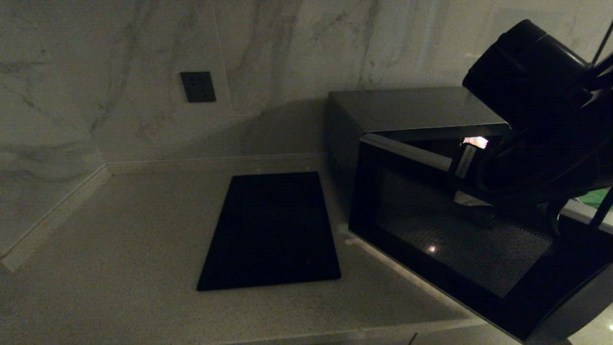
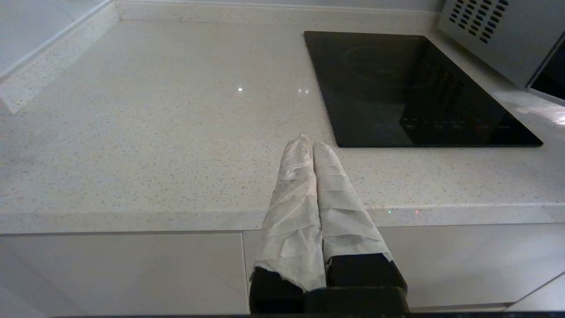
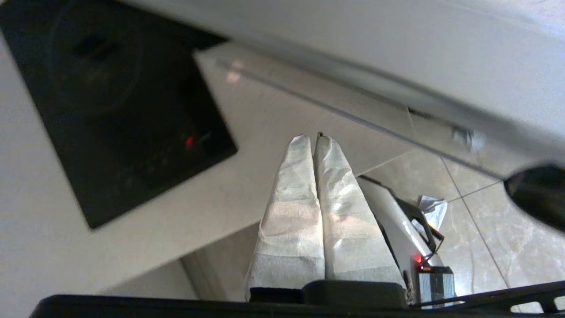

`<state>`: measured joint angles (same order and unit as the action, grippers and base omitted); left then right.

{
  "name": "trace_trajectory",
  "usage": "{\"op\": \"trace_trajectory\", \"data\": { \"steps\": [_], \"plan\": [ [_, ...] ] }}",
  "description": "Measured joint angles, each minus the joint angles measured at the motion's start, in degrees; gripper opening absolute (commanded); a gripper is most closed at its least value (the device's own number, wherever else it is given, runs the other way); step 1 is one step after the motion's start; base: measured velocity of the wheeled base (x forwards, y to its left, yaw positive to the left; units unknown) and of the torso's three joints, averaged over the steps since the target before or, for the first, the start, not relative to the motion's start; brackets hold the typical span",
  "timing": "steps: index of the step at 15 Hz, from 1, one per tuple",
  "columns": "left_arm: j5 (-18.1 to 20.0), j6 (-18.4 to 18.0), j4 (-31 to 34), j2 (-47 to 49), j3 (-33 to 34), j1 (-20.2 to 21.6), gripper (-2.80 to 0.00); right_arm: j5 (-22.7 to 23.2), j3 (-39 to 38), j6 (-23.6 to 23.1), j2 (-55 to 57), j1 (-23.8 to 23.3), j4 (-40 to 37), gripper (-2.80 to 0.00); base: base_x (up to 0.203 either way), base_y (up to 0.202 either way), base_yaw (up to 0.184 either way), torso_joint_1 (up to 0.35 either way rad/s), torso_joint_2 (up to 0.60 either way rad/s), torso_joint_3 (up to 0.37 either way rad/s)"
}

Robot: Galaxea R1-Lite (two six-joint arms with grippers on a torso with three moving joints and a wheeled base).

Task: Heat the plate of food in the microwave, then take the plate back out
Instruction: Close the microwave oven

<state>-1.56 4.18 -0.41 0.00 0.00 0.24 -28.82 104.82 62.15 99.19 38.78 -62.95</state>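
The microwave [image 1: 431, 191] sits on the pale speckled countertop [image 1: 119, 230] against the marbled wall, its dark glass door [image 1: 455, 239] swung partly out so a gap shows along the door's top edge, with a small bright patch in that opening. Just beside the microwave, flush in the counter, lies the flat black cooktop panel [image 1: 270, 230], and on the wall above and behind that panel is a dark socket plate [image 1: 197, 86]. The right arm's dark bulk [image 1: 541, 105] hangs in front of the microwave's upper corner, hiding part of the opening. From its wrist camera the right gripper [image 3: 317, 140] has its two tape-wrapped fingers [image 3: 293, 203] pressed together with nothing between them, held in the air off the counter's front edge, the microwave's pale underside or door edge [image 3: 397, 57] running close above it and the tiled floor [image 3: 485, 229] beyond. The left gripper [image 2: 309, 143] hovers at the counter's front edge, near the cooktop panel [image 2: 410, 88], its wrapped fingers [image 2: 293, 198] likewise closed and empty. I cannot make out the plate of food; whether it is inside the microwave I cannot tell.
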Motion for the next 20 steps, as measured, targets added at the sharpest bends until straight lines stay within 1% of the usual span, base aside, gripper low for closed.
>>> {"op": "trace_trajectory", "data": {
  "steps": [2,5,12,16,20],
  "plan": [
    [0.0,0.0,0.0,0.0,0.0,0.0,-2.80,-0.4,-0.1,-0.3,-0.5,-3.2,0.0,-2.80,0.000,0.000,0.000,0.000,0.00,0.000],
    [0.0,0.0,0.0,0.0,0.0,0.0,-2.80,-0.6,-0.5,-0.9,-1.3,-9.3,0.0,-2.80,0.000,0.000,0.000,0.000,0.00,0.000],
    [0.0,0.0,0.0,0.0,0.0,0.0,-2.80,0.2,-2.1,-1.7,-2.7,-19.6,1.0,-2.80,0.000,0.000,0.000,0.000,0.00,0.000],
    [0.0,0.0,0.0,0.0,0.0,0.0,-2.80,3.6,-2.6,-4.9,-2.4,-25.4,7.3,-2.80,0.000,0.000,0.000,0.000,0.00,0.000],
    [0.0,0.0,0.0,0.0,0.0,0.0,-2.80,5.0,-2.5,-8.2,-1.1,-28.9,13.0,-2.80,0.000,0.000,0.000,0.000,0.00,0.000]
  ]
}}
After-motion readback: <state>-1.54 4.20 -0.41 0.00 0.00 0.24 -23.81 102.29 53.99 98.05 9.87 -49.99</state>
